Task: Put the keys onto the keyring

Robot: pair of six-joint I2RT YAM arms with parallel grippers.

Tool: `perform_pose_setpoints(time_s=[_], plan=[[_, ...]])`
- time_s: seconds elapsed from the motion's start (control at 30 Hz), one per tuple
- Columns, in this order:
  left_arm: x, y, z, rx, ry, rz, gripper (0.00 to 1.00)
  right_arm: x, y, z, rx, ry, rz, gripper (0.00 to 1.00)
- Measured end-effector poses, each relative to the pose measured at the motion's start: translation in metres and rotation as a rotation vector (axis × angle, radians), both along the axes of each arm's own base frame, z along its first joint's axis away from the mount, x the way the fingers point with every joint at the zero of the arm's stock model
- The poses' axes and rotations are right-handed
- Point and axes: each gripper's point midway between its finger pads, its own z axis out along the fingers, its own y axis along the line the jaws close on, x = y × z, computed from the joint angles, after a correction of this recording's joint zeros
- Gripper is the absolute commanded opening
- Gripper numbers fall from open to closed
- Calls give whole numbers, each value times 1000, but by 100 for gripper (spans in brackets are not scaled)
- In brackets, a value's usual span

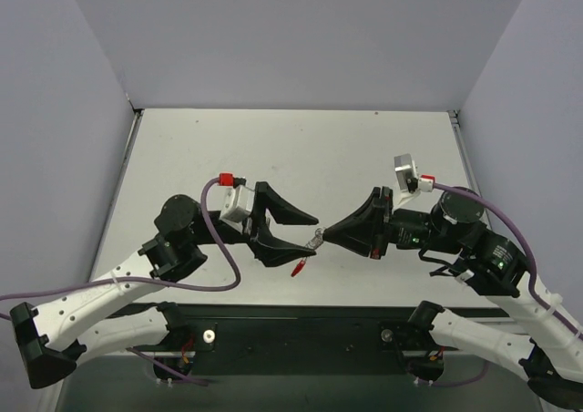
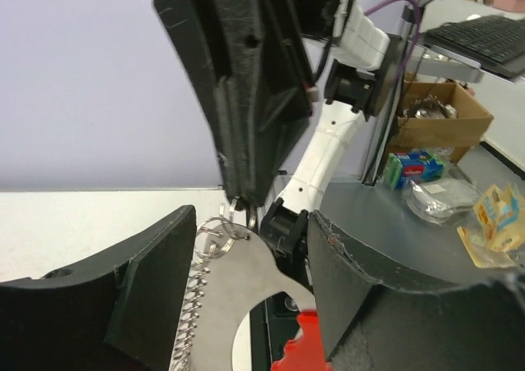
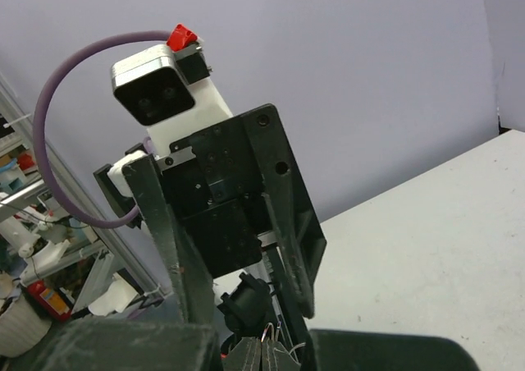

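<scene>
My right gripper (image 1: 328,232) is shut on the small split ring (image 2: 215,235) of the keyring, and its tip (image 2: 242,203) comes down from above in the left wrist view. From that ring hang a flat silver key (image 2: 238,297) with a red head (image 2: 303,346) and a silvery coiled spring (image 2: 190,305). My left gripper (image 1: 310,235) stands open around them, a finger on each side (image 2: 131,305) and the key in the gap. In the top view the red part (image 1: 297,268) dangles below both gripper tips, above the table's near edge. A thin wire loop pokes from my right gripper's closed tips (image 3: 267,353).
The white table (image 1: 291,148) stretches away behind both arms, walled at the left, back and right. Off the table, the left wrist view shows a cardboard box (image 2: 435,112), a keyboard (image 2: 484,34) and packets on a grey surface (image 2: 459,199).
</scene>
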Motion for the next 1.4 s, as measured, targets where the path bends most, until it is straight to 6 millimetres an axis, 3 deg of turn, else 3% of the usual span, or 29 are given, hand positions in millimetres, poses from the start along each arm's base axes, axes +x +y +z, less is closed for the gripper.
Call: perform_pose_setpoints(time_s=[0.23, 0.47, 0.7, 1.1, 1.4], plan=[[-15, 16, 6, -30, -90, -25, 68, 0, 0, -1, -4, -10, 7, 0], [3, 15, 2, 13, -51, 26, 68, -9, 5, -1, -16, -42, 82, 0], [17, 18, 29, -22, 12, 12, 64, -17, 6, 7, -5, -144, 153, 0], [-8, 12, 34, -24, 113, -273, 56, -27, -6, 53, 171, -405, 144, 0], [-12, 12, 50, -68, 111, -325, 49, -21, 0, 49, 196, -425, 136, 0]])
